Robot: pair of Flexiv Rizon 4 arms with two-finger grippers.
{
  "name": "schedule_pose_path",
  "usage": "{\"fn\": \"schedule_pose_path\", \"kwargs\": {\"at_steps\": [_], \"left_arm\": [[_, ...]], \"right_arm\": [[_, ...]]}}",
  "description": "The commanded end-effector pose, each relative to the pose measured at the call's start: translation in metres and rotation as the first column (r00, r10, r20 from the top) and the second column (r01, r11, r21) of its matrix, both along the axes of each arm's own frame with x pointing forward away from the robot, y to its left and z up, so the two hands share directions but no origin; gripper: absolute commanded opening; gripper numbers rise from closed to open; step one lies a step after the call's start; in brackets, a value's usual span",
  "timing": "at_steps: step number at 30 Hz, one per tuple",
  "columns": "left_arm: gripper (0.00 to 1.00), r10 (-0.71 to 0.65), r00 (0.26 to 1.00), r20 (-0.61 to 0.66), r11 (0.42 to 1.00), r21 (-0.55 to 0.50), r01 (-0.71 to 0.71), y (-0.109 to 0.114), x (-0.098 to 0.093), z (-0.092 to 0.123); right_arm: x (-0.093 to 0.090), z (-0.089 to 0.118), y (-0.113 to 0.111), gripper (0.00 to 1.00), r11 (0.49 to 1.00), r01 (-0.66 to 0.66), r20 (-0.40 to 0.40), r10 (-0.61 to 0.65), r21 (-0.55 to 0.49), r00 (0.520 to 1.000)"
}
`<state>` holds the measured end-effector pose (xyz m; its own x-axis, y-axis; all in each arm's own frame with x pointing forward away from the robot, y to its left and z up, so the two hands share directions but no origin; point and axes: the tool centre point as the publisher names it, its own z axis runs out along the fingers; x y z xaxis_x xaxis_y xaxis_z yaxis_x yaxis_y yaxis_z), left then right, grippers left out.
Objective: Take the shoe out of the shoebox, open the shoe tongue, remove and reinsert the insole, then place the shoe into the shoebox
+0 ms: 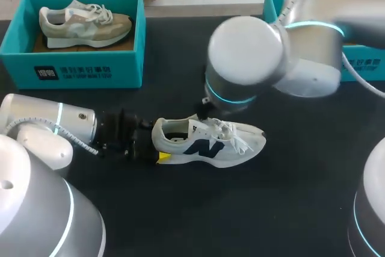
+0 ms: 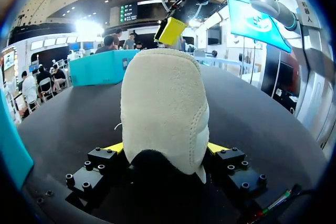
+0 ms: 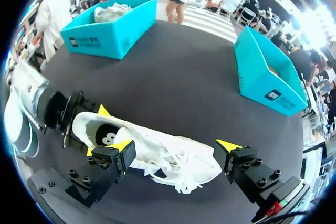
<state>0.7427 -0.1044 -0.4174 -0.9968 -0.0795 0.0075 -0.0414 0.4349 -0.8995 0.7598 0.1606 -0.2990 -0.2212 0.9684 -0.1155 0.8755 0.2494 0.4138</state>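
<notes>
Black surface (image 1: 289, 209), two teal boxes: left shoebox (image 1: 72, 67) holding one beige shoe (image 1: 84, 22), right shoebox (image 1: 376, 70) behind my right arm. One white shoe (image 1: 207, 142) lies crosswise. Its heel is clamped in the left tool (image 2: 165, 148). Right tool (image 3: 176, 148) hangs wide, empty, directly over the laces, so it's nearer the tongue.
</notes>
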Motion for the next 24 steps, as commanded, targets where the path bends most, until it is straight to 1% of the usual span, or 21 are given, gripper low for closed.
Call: {"fn": "schedule_pose_path", "kwargs": {"at_steps": [1, 3, 5, 8, 11, 16, 19, 21, 24], "left_arm": [[0.0, -0.002, 1.0, -0.002, 1.0, 0.001, 0.002, -0.003, -0.002, -0.006], [0.0, -0.002, 1.0, -0.002, 1.0, 0.001, 0.002, -0.003, -0.002, -0.006], [0.0, -0.002, 1.0, -0.002, 1.0, 0.001, 0.002, -0.003, -0.002, -0.006], [0.0, -0.002, 1.0, -0.002, 1.0, 0.001, 0.002, -0.003, -0.002, -0.006], [0.0, -0.002, 1.0, -0.002, 1.0, 0.001, 0.002, -0.003, -0.002, -0.006], [0.0, -0.002, 1.0, -0.002, 1.0, 0.001, 0.002, -0.003, -0.002, -0.006], [0.0, -0.002, 1.0, -0.002, 1.0, 0.001, 0.002, -0.003, -0.002, -0.006], [0.0, -0.002, 1.0, -0.002, 1.0, 0.001, 0.002, -0.003, -0.002, -0.006], [0.0, -0.002, 1.0, -0.002, 1.0, 0.001, 0.002, -0.003, -0.002, -0.006]], "right_arm": [[-0.003, -0.002, 0.033, 1.0, 0.94, 0.312, -0.005, -0.316, -0.138, 0.949], [-0.007, 0.0, 0.038, 1.0, 0.928, 0.351, -0.014, -0.355, -0.126, 0.935], [-0.011, 0.002, 0.045, 1.0, 0.925, 0.364, -0.015, -0.368, -0.108, 0.93], [-0.014, 0.003, 0.052, 1.0, 0.912, 0.394, -0.015, -0.398, -0.117, 0.917], [-0.016, 0.001, 0.059, 1.0, 0.91, 0.395, -0.018, -0.4, -0.122, 0.916], [-0.015, -0.014, 0.073, 1.0, 0.909, 0.389, -0.03, -0.397, -0.146, 0.917], [-0.019, -0.027, 0.079, 1.0, 0.906, 0.395, -0.05, -0.406, -0.152, 0.913], [-0.022, -0.033, 0.082, 1.0, 0.902, 0.41, -0.064, -0.421, -0.136, 0.905], [-0.024, -0.042, 0.086, 1.0, 0.903, 0.403, -0.081, -0.418, -0.15, 0.905]]}}
